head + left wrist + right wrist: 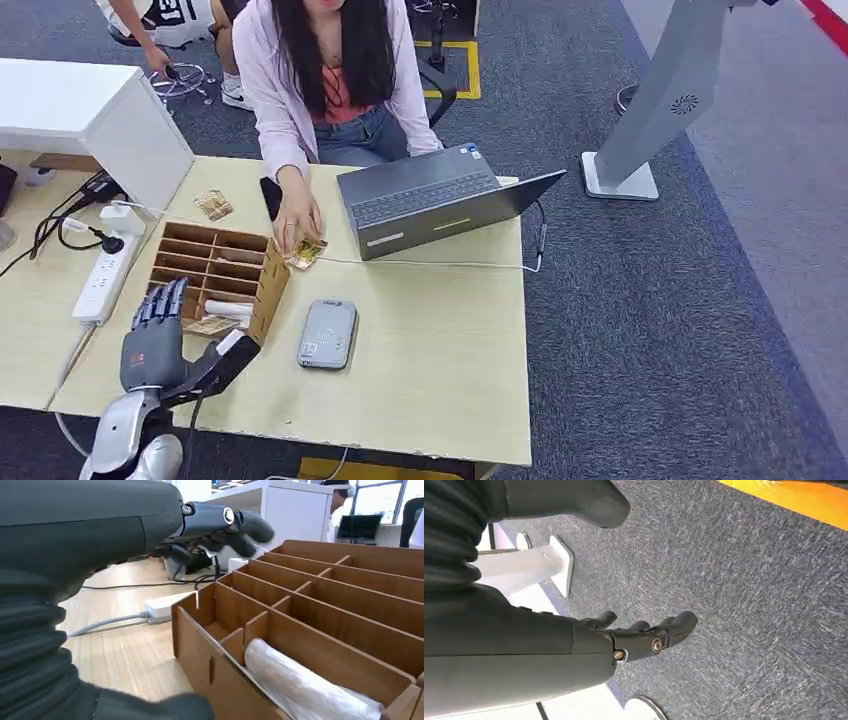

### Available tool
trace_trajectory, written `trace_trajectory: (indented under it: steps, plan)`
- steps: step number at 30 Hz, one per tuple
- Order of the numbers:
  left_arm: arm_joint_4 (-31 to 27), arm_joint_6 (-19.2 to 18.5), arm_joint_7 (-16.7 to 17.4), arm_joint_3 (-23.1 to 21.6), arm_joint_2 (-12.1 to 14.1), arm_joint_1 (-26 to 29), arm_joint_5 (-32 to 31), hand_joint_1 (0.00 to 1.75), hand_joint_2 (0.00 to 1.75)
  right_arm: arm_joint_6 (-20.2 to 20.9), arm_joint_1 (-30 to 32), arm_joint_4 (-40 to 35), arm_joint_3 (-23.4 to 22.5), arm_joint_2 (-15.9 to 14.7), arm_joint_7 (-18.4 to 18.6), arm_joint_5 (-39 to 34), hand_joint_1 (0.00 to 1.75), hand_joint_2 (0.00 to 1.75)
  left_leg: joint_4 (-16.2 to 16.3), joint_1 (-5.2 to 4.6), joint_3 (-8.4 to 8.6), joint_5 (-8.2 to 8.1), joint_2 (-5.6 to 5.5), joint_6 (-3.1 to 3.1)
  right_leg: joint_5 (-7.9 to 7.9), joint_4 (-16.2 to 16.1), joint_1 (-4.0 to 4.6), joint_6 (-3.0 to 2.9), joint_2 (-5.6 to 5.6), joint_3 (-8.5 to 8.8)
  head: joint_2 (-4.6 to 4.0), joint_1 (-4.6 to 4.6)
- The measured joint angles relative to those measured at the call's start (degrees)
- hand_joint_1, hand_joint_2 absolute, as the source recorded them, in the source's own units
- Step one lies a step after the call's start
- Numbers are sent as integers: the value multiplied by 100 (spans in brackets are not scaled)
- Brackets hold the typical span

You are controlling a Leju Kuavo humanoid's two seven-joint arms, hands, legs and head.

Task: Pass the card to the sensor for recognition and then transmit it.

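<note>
The grey card sensor (327, 334) lies flat on the wooden table (440, 360), just right of a wooden compartment box (215, 265). My left hand (160, 340) hovers at the box's near left corner with fingers spread and thumb out, holding nothing; its fingers (220, 522) reach above the box (310, 605). A person's hand (296, 222) presses a patterned card (306, 255) at the box's far right corner. Another card (213, 205) lies beyond the box. My right hand (634, 637) hangs over grey carpet, fingers loosely extended and empty.
An open laptop (440, 200) sits at the table's far side, its cable running along the table. A white power strip (105, 275) with plugs lies left of the box. A white plastic-wrapped roll (305, 680) fills a near compartment. A white cabinet (90, 110) stands far left.
</note>
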Motion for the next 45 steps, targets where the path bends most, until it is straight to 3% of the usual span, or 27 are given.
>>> trace_trajectory:
  steps: [6, 45]
  plan:
    - [2, 28, -157, 0, 0, 3, 92, 175, 175, 9, 0, -2, 2, 0, -9, 2, 0, 175, 0, 0, 0, 0, 0, 0, 0, 0, 0, 0, 0, 0, 0, 0]
    - [79, 304, -409, 22, 20, -309, 415, 175, 175, -18, -3, 0, 2, 0, -70, -11, 0, 175, 0, 0, 0, 1, 0, 0, 0, 0, 0, 0, 0, 1, 0, 0]
